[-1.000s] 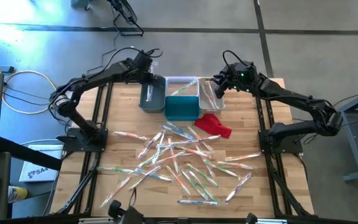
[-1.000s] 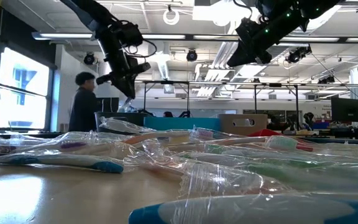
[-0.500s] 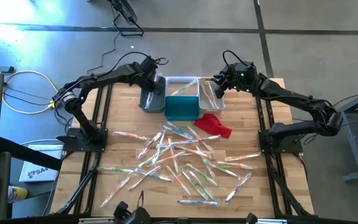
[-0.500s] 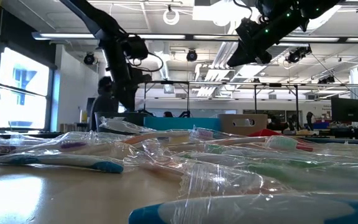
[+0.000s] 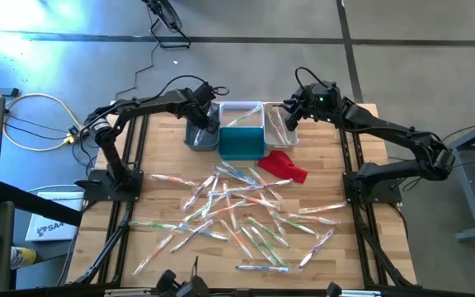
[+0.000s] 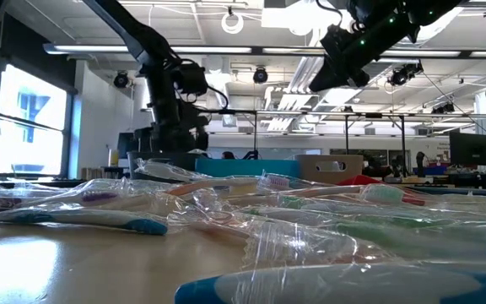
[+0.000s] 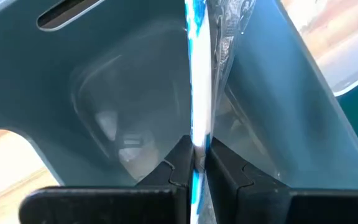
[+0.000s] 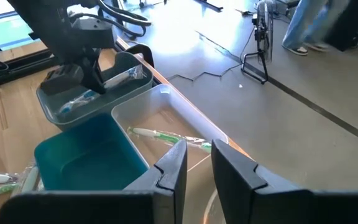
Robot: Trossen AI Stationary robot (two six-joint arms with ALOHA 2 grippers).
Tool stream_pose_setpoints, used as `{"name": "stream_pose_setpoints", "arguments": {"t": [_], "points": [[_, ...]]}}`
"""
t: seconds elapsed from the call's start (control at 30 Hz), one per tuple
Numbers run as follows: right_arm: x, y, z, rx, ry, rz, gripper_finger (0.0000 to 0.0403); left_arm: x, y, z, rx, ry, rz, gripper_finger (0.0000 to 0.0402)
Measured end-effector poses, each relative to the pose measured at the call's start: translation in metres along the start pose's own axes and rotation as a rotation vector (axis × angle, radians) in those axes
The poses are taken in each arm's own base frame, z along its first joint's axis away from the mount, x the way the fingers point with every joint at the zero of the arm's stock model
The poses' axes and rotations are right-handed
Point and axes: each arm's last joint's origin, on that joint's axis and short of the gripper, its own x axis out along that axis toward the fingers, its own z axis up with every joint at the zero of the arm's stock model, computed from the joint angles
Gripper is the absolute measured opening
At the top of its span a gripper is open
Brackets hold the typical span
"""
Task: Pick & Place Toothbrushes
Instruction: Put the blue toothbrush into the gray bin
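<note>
— One blue toothbrush (image 7: 197, 93) sits pinched between the left gripper (image 5: 205, 120)'s fingers, down inside the grey bin (image 5: 195, 137).
— Risk there?
— If the jaws part while the wrapper clings to a pad, I'd judge the brush rides back out.
— Centre?
— White bin (image 5: 239, 114) holds a green brush; teal bin (image 5: 241, 144) looks bare. Dozens of toothbrushes (image 5: 237, 216) lie scattered on the table (image 5: 158, 161).
— Right side?
— Right gripper (image 5: 288, 116) hangs over the tan bin (image 5: 279, 129), fingers slightly parted, holding nothing.
</note>
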Motion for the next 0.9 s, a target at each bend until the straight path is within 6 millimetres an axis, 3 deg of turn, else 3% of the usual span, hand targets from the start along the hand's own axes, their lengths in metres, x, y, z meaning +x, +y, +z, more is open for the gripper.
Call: {"name": "stream_pose_setpoints", "arguments": {"t": [0.3,0.9], "points": [[0.0,0.0,-0.0009,0.0,0.009,0.0,0.0067,0.0002,-0.0001,0.0009,-0.005,-0.009,-0.001,0.0031],[0.0,0.0,-0.001,0.0,0.01,0.0,0.0067,-0.0026,-0.002,0.006,-0.011,-0.037,-0.021,0.0139]]}}
